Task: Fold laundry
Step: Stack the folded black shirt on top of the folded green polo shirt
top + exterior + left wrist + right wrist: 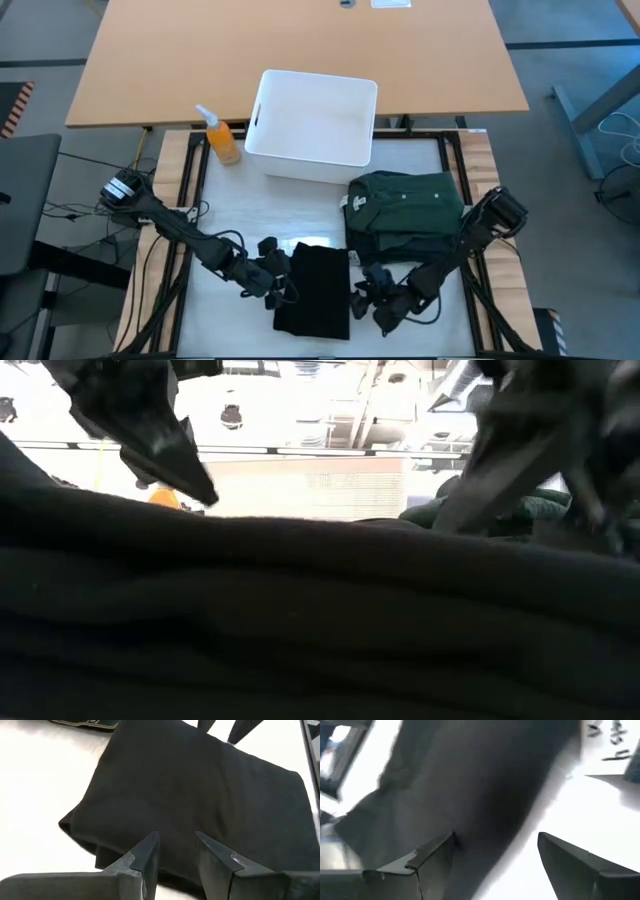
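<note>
A black garment (312, 290) lies folded into a tall rectangle, flat on the table near its near edge; it fills the foreground of the low view (320, 620). My left gripper (283, 278) is at its left edge, open with a narrow gap (176, 840) above the cloth. My right gripper (362, 292) is at its right edge, wide open (496, 837), with one finger over the cloth and the other over bare table. A dark green garment (405, 205) lies folded on the table to the right of and beyond the black one. My left gripper comes in low from the table's left, its fingertips (150, 845) over the black garment's left edge (80, 827); I cannot tell whether they touch the cloth. My right gripper comes from the right, one finger (437, 852) at the garment's right edge (520, 827); I cannot tell whether it touches.
A white plastic bin (312, 125) stands at the far middle of the white work surface, with an orange bottle (222, 140) to its left. A wooden table (300, 50) lies beyond. Bare white surface (250, 205) shows between the bin and the black garment.
</note>
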Controlling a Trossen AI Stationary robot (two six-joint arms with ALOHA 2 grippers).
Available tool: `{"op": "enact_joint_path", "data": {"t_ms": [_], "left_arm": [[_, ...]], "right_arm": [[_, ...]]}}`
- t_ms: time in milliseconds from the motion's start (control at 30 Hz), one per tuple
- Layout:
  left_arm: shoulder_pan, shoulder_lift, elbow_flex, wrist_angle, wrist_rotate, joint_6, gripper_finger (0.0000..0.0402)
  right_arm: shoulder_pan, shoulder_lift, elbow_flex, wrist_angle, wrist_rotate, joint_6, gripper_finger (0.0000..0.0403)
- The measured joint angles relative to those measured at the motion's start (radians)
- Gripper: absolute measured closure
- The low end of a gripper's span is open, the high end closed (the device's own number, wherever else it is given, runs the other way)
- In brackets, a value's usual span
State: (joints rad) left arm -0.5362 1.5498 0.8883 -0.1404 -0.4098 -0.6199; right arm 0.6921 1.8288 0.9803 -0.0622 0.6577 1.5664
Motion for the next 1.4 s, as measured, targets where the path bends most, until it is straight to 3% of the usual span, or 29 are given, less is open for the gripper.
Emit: {"op": "enact_joint_path", "data": {"t_ms": [133, 267, 433, 567, 733, 900, 1167, 1400], "left_arm": [[-0.009, 0.05, -0.002, 0.013, -0.043, -0.019, 0.0291], [-0.01, 0.136, -0.002, 0.014, -0.041, -0.089, 0.0291], [-0.008, 0.225, 0.0, 0.023, -0.021, -0.15, 0.0292], [-0.008, 0.246, 0.001, 0.023, -0.018, -0.161, 0.0292], [-0.009, 0.183, -0.003, -0.073, -0.005, -0.165, 0.0292], [-0.034, 0.062, -0.005, -0.191, -0.047, -0.205, 0.0292], [-0.118, -0.031, -0.005, -0.233, -0.237, -0.233, 0.0292], [-0.138, -0.024, -0.004, -0.238, -0.268, -0.267, 0.0292]], "right_arm": [[-0.02, 0.096, -0.001, 0.107, 0.028, 0.016, 0.0089], [-0.058, 0.174, 0.004, 0.324, 0.029, -0.098, 0.0089], [-0.096, 0.197, 0.003, 0.412, 0.03, -0.198, 0.011], [-0.114, 0.198, 0.021, 0.451, 0.007, -0.305, 0.018], [-0.128, 0.172, 0.03, 0.425, -0.104, -0.419, 0.0337], [-0.128, 0.058, 0.03, 0.26, -0.15, -0.483, 0.0337], [-0.124, -0.301, 0.036, -0.136, -0.152, -0.662, 0.0337], [-0.166, -0.568, 0.254, -0.678, -0.253, -0.861, 0.0337]]}}
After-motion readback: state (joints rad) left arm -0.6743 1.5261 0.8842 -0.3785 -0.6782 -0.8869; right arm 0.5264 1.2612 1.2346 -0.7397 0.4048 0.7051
